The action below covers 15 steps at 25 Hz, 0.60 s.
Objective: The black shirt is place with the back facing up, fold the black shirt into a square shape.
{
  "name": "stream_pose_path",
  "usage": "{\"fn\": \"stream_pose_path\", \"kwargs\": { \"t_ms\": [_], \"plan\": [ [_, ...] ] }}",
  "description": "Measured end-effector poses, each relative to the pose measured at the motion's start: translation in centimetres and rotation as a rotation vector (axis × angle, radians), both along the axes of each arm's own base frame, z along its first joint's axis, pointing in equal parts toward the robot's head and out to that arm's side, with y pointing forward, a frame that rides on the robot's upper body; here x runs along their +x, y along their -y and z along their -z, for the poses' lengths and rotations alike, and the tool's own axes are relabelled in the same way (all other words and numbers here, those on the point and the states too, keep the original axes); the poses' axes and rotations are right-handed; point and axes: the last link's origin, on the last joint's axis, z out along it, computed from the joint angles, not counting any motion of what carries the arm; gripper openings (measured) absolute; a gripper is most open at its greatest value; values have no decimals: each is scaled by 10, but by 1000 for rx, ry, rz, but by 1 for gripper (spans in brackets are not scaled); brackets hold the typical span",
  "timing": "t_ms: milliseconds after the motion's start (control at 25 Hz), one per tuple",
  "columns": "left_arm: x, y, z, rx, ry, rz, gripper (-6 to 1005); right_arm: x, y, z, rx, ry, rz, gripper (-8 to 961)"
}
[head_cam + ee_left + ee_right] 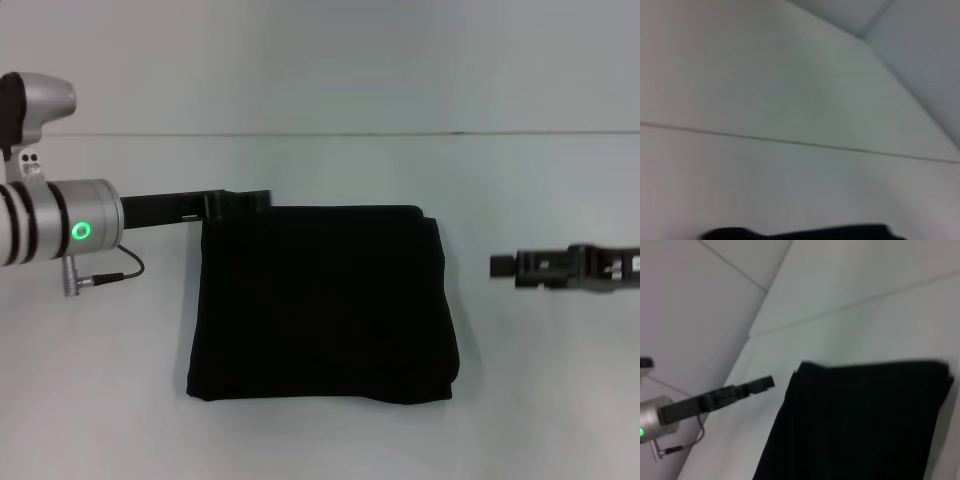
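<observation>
— One shirt [322, 305], black, lies folded into a near-square block in the middle of my white worktop [320, 440]. No lettering shows on top.

— Where are your arms?

— My left gripper [262, 199] reaches in low from my left, its tip at the shirt's far left corner. In the right wrist view that tip sits just beside the corner, apart from the cloth.

— And its jaws?

— Seen edge-on; I cannot tell whether they are wide or narrow.

— The right one?

— My right gripper [500, 266] hangs over bare worktop, well apart from the shirt's right edge. Its jaws too I cannot tell.
</observation>
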Motion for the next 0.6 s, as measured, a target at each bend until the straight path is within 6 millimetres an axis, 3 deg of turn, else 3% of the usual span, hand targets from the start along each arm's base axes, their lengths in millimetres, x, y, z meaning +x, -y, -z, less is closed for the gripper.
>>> {"fn": "stream_pose_path", "kwargs": {
  "t_ms": [120, 320, 600],
  "plan": [
    [9, 18, -5, -34, 7, 213, 635, 2, 5, 9, -52, 3, 35, 866],
    [12, 35, -3, -45, -27, 419, 893, 1, 9, 25, -129, 9, 75, 831],
    [13, 43, 5, -54, -48, 504, 892, -4, 8, 41, -173, 44, 105, 748]
  ]
}}
